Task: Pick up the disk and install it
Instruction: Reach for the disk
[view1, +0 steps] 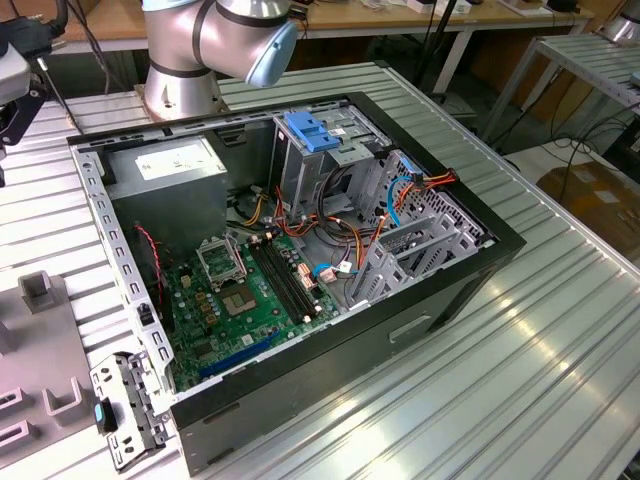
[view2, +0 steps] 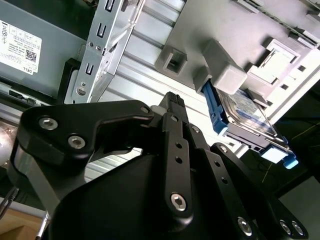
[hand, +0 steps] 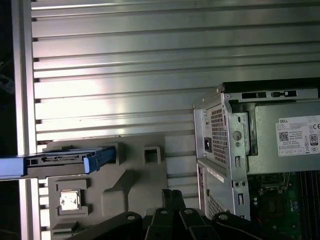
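Ribbed aluminium table (view1: 520, 340) spans the exterior view. An open desktop computer case (view1: 400, 330) lies on its side mid-frame, inside facing up. Silver robot arm (view1: 215, 40) is at top centre, its base on the table just behind the case.

Grey fixture plate (view1: 40, 360) sits on the table at the lower left edge of the exterior view, beside the case. It also shows in both wrist views (hand: 135, 180) (view2: 200, 30).

Inside the case:
- Grey power-supply box (view1: 170, 170) with a white label, upper left corner of the case. Seen in both wrist views too (hand: 285, 145) (view2: 25, 50).
- Green motherboard (view1: 250, 300), lower centre.
- Grey metal drive cage (view1: 300, 165), upper centre, with a blue plastic clip (view1: 315, 130) on top.

Loose metal bracket (view1: 125, 410) with a small blue tab lies on the table at lower left, just beside the case corner.

The disk (view2: 250, 112) stands on edge in a holder of the fixture plate, outside the case. Silver body, blue-and-white label, blue carrier round it. The first wrist view shows it edge-on (hand: 55, 161), at the plate end away from the case.

Black gripper (view2: 172, 97) hovers over the fixture plate, between the disk's holder and the case wall. Fingertips are pressed together with nothing between them, also seen in the first wrist view (hand: 170, 194). It is not touching the disk.

A small square silvery part (hand: 69, 200) sits in a plate pocket near the disk.
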